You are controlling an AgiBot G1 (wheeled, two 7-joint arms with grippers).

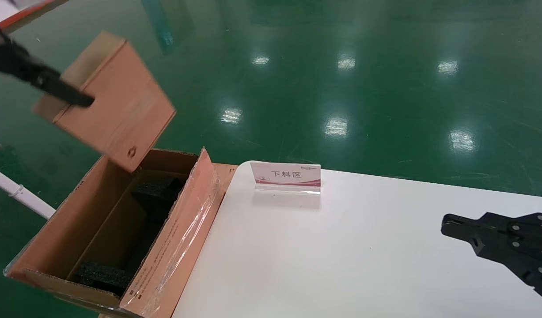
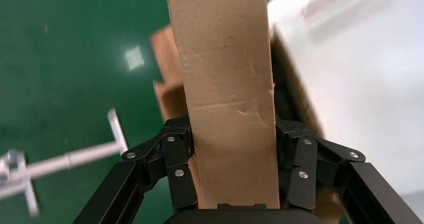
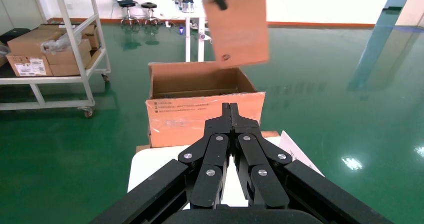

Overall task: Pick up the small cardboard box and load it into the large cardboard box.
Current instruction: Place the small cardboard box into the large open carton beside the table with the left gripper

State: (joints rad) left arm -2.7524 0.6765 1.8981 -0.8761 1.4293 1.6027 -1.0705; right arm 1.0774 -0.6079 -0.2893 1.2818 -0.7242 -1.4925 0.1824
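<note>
My left gripper [image 1: 83, 100] is shut on the small cardboard box [image 1: 116, 104] and holds it tilted in the air over the far end of the large cardboard box [image 1: 63, 229]. In the left wrist view the small box [image 2: 227, 84] sits clamped between both fingers [image 2: 177, 159]. The large box stands open beside the table's left edge, with black foam blocks [image 1: 158, 190] inside and a taped, printed flap [image 1: 182, 229]. My right gripper [image 1: 447, 223] is shut and empty, parked over the table at the right. In the right wrist view [image 3: 229, 109] it faces the large box [image 3: 200, 116] and the small box [image 3: 237, 27].
A white table [image 1: 341, 256] carries a small acrylic sign [image 1: 286, 176] near its far edge. A white pipe frame [image 1: 19, 192] stands left of the large box on the green floor. In the right wrist view a shelf cart with cartons [image 3: 47, 54] stands farther off.
</note>
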